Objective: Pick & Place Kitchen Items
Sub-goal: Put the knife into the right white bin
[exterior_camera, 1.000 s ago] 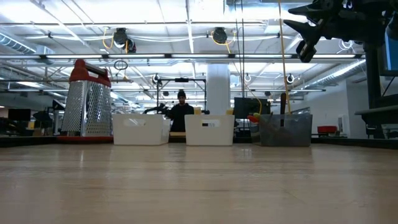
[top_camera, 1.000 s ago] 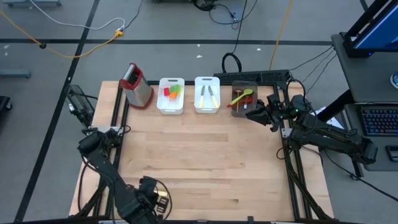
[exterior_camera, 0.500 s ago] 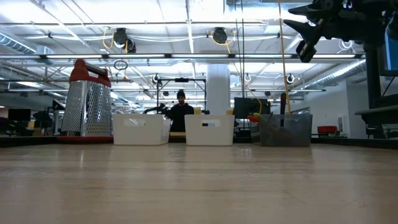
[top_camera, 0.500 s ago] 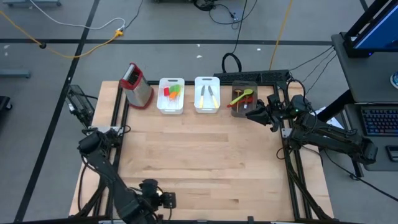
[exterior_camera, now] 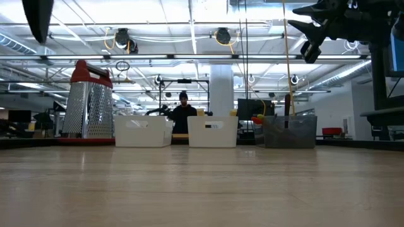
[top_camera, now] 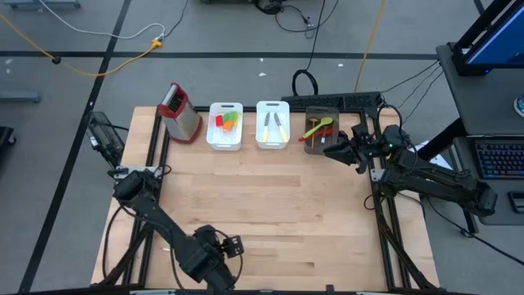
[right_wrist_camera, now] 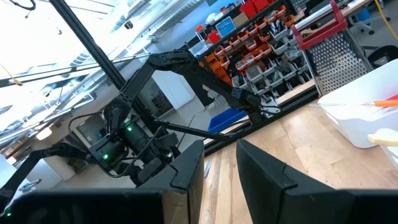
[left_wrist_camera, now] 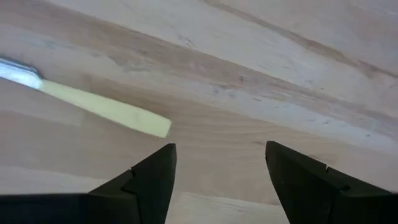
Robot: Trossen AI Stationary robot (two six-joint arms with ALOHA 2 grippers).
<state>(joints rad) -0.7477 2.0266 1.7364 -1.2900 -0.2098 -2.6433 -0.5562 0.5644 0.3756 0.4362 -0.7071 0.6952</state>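
The table (top_camera: 270, 205) is pale wood with light and darker plank stripes. A grater (top_camera: 180, 115) is shiny steel with a red top. Two bins (top_camera: 225, 127) are white; one holds red, orange and green spatulas (top_camera: 226, 121), the other cream-handled knives (top_camera: 273, 124). A third bin (top_camera: 319, 131) is dark grey, holding a green spoon (top_camera: 321, 125). A knife (left_wrist_camera: 102, 107) on the wood has a cream handle and silvery blade. Both arms are black.

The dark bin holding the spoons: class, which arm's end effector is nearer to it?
Right. The right end effector hovers beside the dark bin at the table's far edge. The left end effector, open, is low over the near edge, far from it.
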